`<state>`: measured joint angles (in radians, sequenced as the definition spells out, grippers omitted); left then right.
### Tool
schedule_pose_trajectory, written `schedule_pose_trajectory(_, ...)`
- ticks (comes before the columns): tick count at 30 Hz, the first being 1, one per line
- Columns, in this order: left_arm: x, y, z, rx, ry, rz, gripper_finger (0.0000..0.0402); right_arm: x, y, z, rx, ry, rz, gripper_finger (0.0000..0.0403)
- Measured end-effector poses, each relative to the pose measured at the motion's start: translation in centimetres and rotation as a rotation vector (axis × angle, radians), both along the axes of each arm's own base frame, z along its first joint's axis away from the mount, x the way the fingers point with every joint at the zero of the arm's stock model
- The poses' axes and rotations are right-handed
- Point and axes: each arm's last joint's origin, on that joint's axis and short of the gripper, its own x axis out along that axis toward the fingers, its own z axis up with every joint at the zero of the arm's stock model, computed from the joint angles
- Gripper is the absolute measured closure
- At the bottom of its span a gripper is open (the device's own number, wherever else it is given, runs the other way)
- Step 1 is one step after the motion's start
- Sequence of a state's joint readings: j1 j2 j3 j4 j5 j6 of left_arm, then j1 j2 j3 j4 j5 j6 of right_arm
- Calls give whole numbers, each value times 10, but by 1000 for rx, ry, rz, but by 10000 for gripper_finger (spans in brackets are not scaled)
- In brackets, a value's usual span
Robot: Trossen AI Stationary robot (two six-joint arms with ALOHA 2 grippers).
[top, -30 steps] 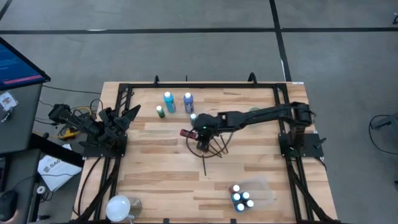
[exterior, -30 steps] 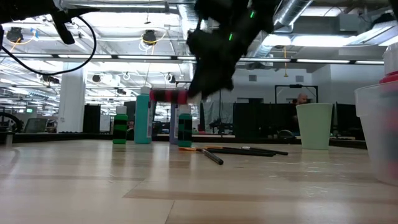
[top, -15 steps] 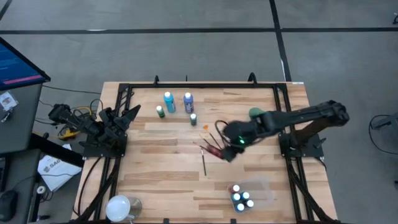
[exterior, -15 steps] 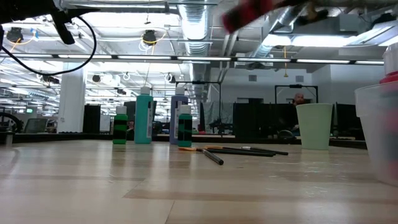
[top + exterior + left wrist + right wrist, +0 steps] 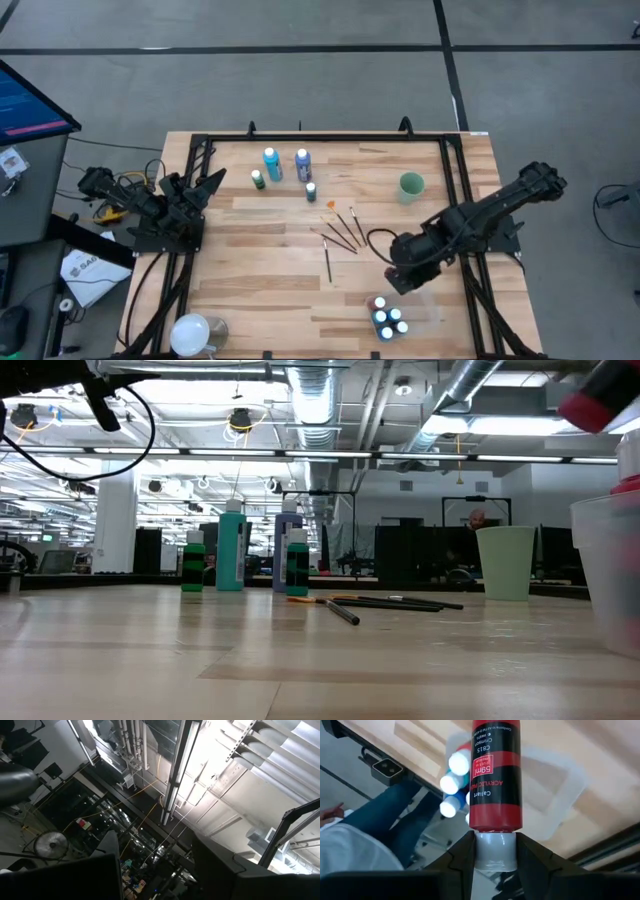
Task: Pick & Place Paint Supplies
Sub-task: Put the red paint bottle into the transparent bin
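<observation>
My right gripper [image 5: 494, 851] holds a red bottle [image 5: 495, 775] by its white cap, with the jaws pinched on both sides of the cap. In the high view the right gripper [image 5: 404, 274] hangs over the table's right half, close to the near edge and just beside the tub [image 5: 410, 308]. The tub [image 5: 568, 780] sits near the near right corner, and it has white-capped bottles [image 5: 454, 782] standing in it. From the low view I see only the red bottle's end [image 5: 601, 398] up high, above the tub wall [image 5: 607, 565]. My left arm [image 5: 170, 205] waits at the table's left edge; its jaws stand part open and hold nothing. Four bottles stand near the far edge, left of the middle: a teal one [image 5: 271, 163], a blue one [image 5: 303, 163], a small green one [image 5: 257, 179] and another small green one [image 5: 311, 191]. The brushes [image 5: 341, 233] lie loose in the middle of the table, close together, and one of them [image 5: 328, 263] lies a bit nearer the near edge. A pale green cup [image 5: 411, 185] stands toward the far right. A person in blue trousers [image 5: 395, 827] stands past the table's near edge.
</observation>
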<state>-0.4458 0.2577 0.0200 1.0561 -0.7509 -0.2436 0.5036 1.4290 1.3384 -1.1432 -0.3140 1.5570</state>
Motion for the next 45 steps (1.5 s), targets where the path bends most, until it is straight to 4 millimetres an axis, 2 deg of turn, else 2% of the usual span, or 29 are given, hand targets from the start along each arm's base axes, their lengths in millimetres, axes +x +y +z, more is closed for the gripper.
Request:
schedule_pose_trajectory(7, 0, 0, 0, 0, 0, 0, 270, 3, 17, -13, 97, 163, -5, 292)
schedule_pose_trajectory(16, 0, 0, 0, 0, 0, 0, 270, 24, 29, -39, 212, 303, 24, 292)
schedule_pose_trajectory(20, 0, 0, 0, 0, 0, 0, 270, 36, 24, -51, 217, 339, 9, 292)
schedule_pose_trajectory(29, 0, 0, 0, 0, 0, 0, 270, 52, 5, -62, 279, 372, -9, 291)
schedule_pose_trajectory(34, 0, 0, 0, 0, 0, 0, 270, 63, -4, -74, 304, 399, -9, 291)
schedule_pose_trajectory(45, 0, 0, 0, 0, 0, 0, 270, 72, -8, -97, 335, 462, 42, 291)
